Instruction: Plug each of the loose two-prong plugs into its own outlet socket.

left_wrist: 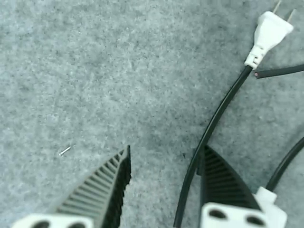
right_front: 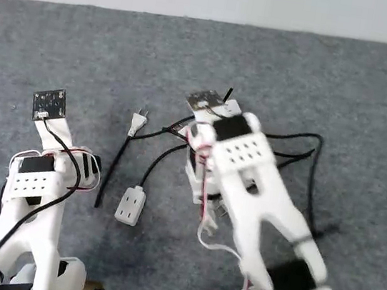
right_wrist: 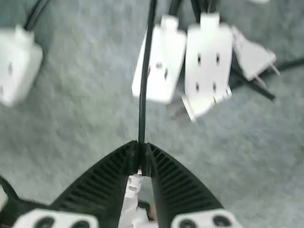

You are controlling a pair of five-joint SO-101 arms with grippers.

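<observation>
The counter (right_front: 333, 78) is covered in a grey, felt-like carpet with a short, fuzzy nap. On it, between the two white plastic arms, a white plug (right_front: 138, 119) lies flat. It is a small moulded body that tapers toward its cord and ends in two thin metal prongs pointing away from the arms. Its cord (left_wrist: 213, 123) is smooth, round and black. Nearer the arms lies a lone socket block (right_front: 131, 205), a white rounded rectangle on a black lead of its own. The left fingers (left_wrist: 114, 185) are black ribbed wedges on white bases, spread wide apart and holding nothing. The plug's cord runs through the gap just beside the inner edge of one finger, though contact cannot be made out, and the white plug (left_wrist: 268, 33) lies well beyond the tips. The right fingers (right_wrist: 142, 148), of the same ribbed black plastic, are pressed together at their tips on a black cord (right_wrist: 142, 95). That cord runs straight away from them across a narrow socket block (right_wrist: 159, 61). A small white piece sits between the fingers behind the tips, but what it is cannot be told. Right beside the narrow block lies a wide socket block (right_wrist: 209, 61), flat and glossy white with paired slots. Just past it is a second plug (right_wrist: 254, 57) with two prongs, lying over more black cord.
</observation>
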